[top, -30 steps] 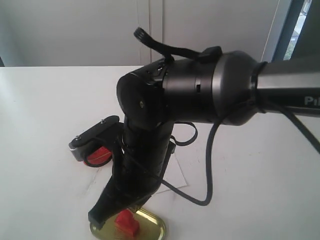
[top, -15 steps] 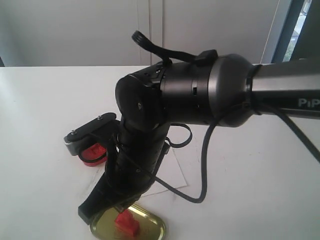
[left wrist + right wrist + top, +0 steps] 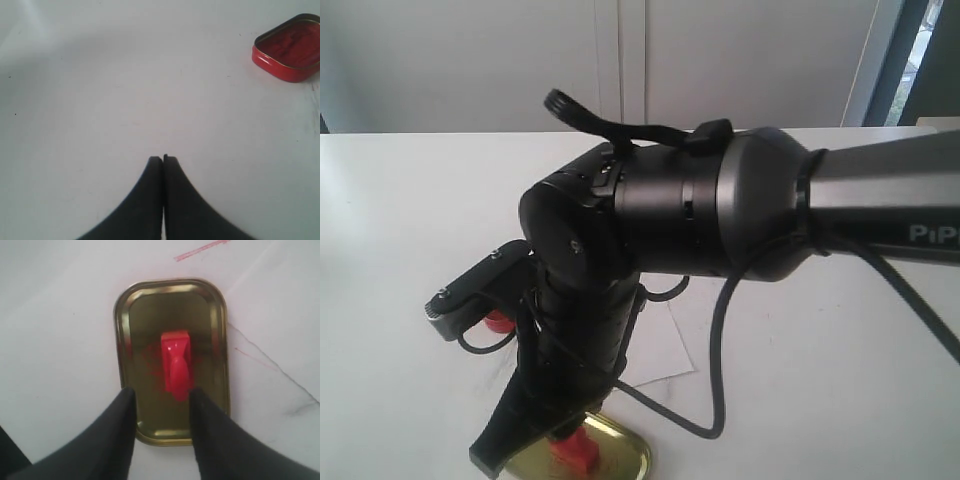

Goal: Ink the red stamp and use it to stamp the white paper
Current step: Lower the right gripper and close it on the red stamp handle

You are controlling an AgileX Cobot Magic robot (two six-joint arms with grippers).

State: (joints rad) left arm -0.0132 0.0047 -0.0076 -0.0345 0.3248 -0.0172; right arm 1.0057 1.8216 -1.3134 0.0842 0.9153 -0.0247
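Note:
The red stamp (image 3: 176,365) lies on its side in the gold lid (image 3: 121,335), among red smears. My right gripper (image 3: 161,392) hangs open just over the lid's near end, and the stamp's narrow end sits close to one finger (image 3: 200,405) without being gripped. From the exterior view the stamp (image 3: 576,449) shows below the right arm, with one finger (image 3: 498,445) beside it. The white paper (image 3: 660,345) lies behind the lid, partly covered by the arm. My left gripper (image 3: 163,159) is shut and empty over bare tabletop, away from the red ink tin (image 3: 289,47).
The right arm's bulky joint (image 3: 650,215) and its cable (image 3: 718,340) block much of the exterior view. The ink tin (image 3: 498,321) peeks out behind the wrist camera mount (image 3: 470,290). The gold lid (image 3: 620,462) sits at the table's front edge.
The right arm has swung left and lower in the exterior view, opening its gripper beside the stamp. The ink tin is now mostly hidden behind the camera mount.

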